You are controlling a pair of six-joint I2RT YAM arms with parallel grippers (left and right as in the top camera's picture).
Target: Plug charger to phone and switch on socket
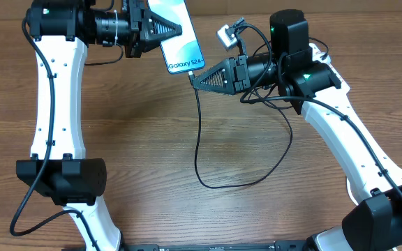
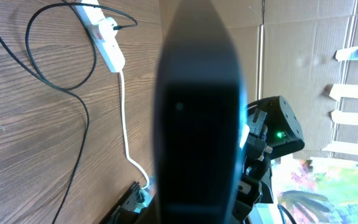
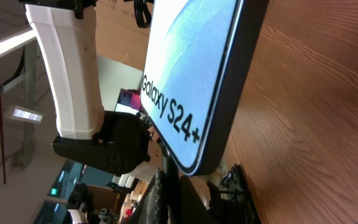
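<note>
Left end effector (image 1: 170, 30) grips phone (image 1: 184, 53)

Charger (image 1: 196, 146) loop across table (image 1: 138, 160) centre

Table (image 1: 138, 139): wood-grain, brown, matt, fine lines.
Phone (image 1: 180, 38): screen glossy, glass-like; frame dark, smooth, slight sheen.
Charger (image 1: 196, 139): black, thin, matt.
Socket (image 2: 107, 43), upper left of left wrist view: white plastic, smooth.
Cardboard (image 2: 303, 37) behind: dull, creased.
</note>
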